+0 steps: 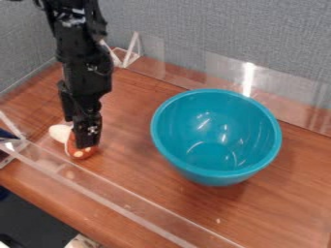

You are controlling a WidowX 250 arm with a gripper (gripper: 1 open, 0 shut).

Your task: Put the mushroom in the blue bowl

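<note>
My jaws point straight down over the left part of the tabletop (130, 194), their black tips low around the mushroom (81, 149). From this angle I cannot tell whether they are spread or pinching: the tips overlap the orange-red cap, and no gap shows clearly between them. The mushroom sits right at the tips, its cap toward the camera and a pale cream part showing just to the left, behind the tips; whether it rests on the wood or hangs clear of it is not plain. My black arm (83, 68) rises upright from there toward the top left corner. Well apart to the right stands the blue bowl (216, 137), upright on the wood, its glossy inside bare. A clear plastic barrier (142, 208) runs along the near edge.
</note>
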